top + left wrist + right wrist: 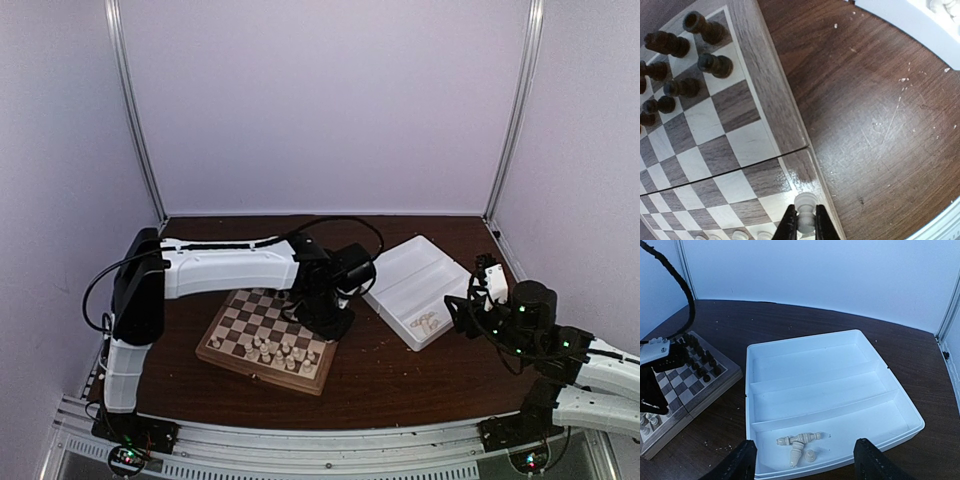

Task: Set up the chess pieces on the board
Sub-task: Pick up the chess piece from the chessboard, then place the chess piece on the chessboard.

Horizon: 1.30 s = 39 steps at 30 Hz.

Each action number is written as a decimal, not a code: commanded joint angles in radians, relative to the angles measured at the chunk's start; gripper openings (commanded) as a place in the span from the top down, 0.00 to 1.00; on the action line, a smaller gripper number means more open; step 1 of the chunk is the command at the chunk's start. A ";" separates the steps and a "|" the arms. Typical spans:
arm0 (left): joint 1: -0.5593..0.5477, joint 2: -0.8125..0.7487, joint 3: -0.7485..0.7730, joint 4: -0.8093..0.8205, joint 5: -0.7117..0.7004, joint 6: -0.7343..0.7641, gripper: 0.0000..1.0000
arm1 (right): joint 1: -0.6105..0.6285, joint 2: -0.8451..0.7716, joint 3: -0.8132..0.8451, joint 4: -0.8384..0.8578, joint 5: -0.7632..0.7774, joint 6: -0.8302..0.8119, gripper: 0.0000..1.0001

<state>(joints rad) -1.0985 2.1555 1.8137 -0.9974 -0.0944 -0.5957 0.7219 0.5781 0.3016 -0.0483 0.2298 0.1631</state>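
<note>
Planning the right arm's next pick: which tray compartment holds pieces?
The compartment nearest the right gripper: cream pieces lie in it, while the other two hold none.

Hidden and cropped
1 cream chess piece [805, 201] is half covered by the left end effector [805, 216]; the board [727, 376] is cut by the right wrist view's edge.

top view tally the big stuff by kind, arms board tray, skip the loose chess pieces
robot arms: 2 (left arm, right arm)
chessboard: 1
white tray: 1
total: 4
</note>
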 commanded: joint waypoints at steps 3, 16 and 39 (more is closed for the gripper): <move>0.011 -0.070 0.068 -0.087 -0.092 0.017 0.94 | -0.004 -0.006 -0.015 0.018 0.023 0.003 0.30; 0.141 -0.448 -0.276 -0.101 -0.168 -0.017 0.94 | -0.004 -0.005 -0.016 0.021 0.020 0.003 0.29; 0.269 -0.554 -0.636 0.104 -0.059 -0.029 0.97 | -0.004 -0.006 -0.016 0.022 0.016 0.004 0.29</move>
<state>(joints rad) -0.8379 1.6154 1.1973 -0.9630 -0.1783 -0.6125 0.7219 0.5785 0.3016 -0.0475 0.2298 0.1631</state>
